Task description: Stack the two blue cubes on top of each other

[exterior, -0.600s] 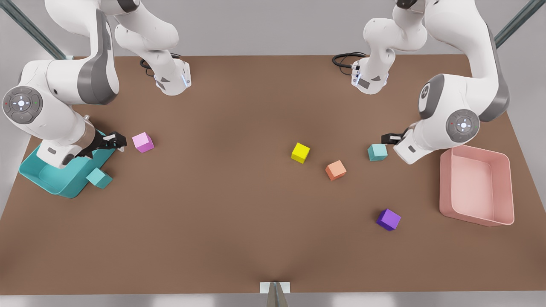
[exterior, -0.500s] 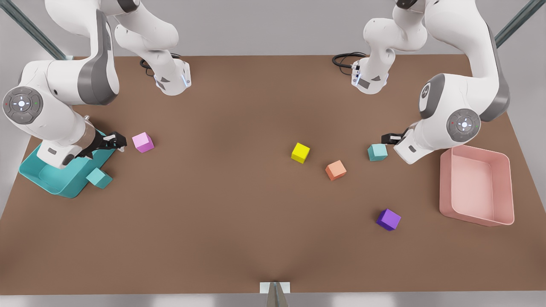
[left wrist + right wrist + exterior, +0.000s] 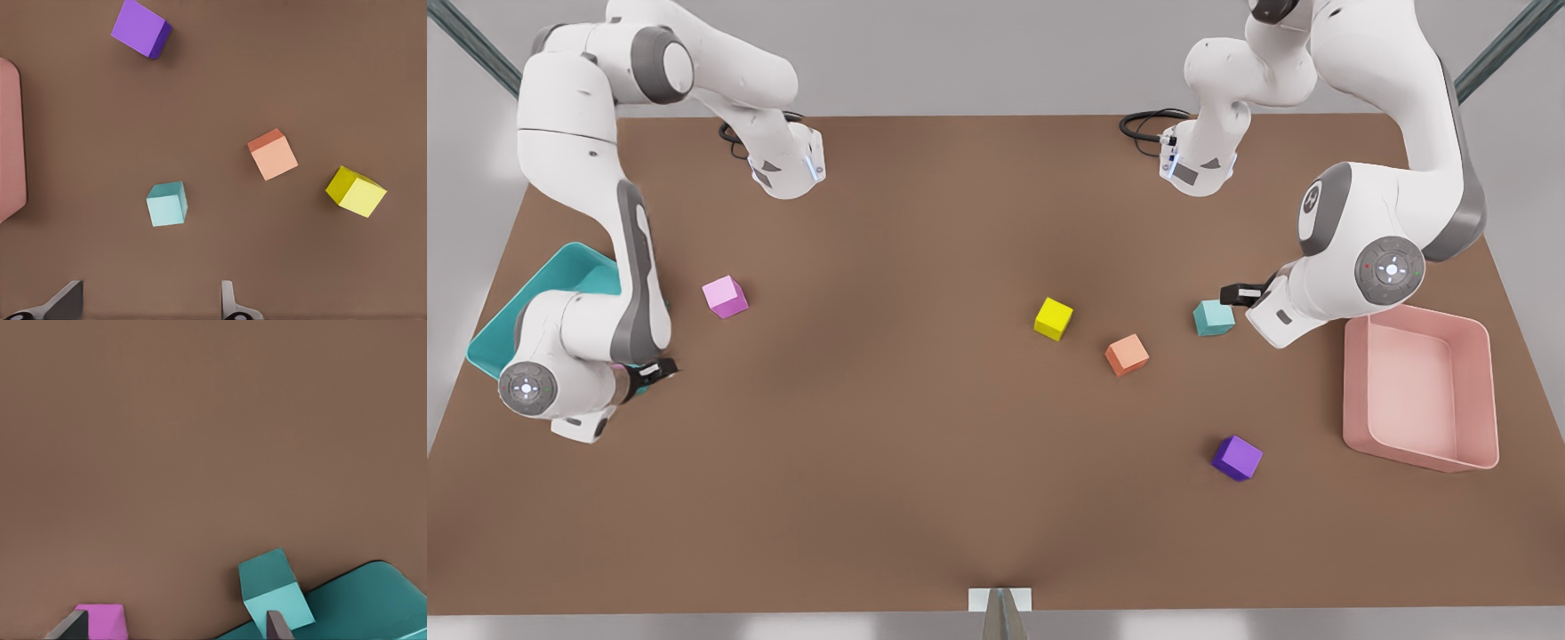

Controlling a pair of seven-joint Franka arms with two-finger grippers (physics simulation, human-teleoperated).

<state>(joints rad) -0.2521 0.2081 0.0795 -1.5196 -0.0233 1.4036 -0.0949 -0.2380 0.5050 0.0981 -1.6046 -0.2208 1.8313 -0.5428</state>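
Brown table (image 3: 925,462), both claws hanging wide. Left gripper (image 3: 150,303) is hovering right beside one blue cube (image 3: 167,204). Right gripper (image 3: 177,630) is crowding the second blue cube (image 3: 277,597) by the teal bin (image 3: 353,603), so its finger might nudge it aside.

Light was even, soft, from overhead; table (image 3: 925,427) mid-bright w/ dimmer corners. Cubes cast faint short shadows. No glare; renders crisp, no edge distortion.
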